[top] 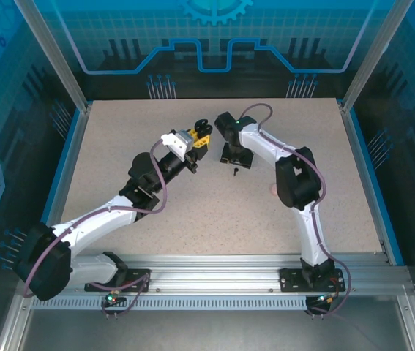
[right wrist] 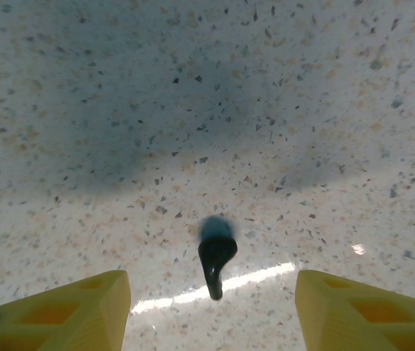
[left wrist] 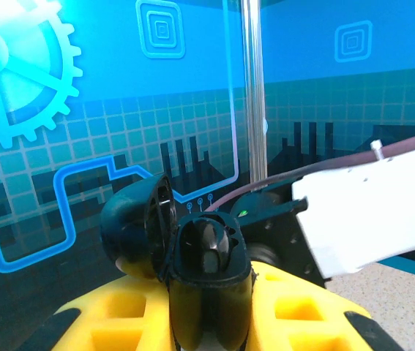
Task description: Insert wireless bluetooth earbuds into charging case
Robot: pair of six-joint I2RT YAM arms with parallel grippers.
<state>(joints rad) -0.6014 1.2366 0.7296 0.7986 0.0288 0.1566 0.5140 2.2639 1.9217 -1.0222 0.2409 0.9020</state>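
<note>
A black earbud (right wrist: 216,254) lies on the table (right wrist: 83,110). My right gripper (right wrist: 213,311) hangs just above it, fingers spread wide either side, touching nothing. Left of the earbud, my raised left gripper (left wrist: 208,322) clamps the charging case (left wrist: 208,252), lid (left wrist: 137,219) open.

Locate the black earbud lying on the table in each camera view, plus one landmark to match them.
Top external: black earbud on the table, just below the right gripper in the picture.
Right wrist: low centre, between the open yellow fingers.
Left wrist: camera faces the open black case held in the left gripper.
Shared landmark: the speckled table, at the low right corner in the left wrist view.
</note>
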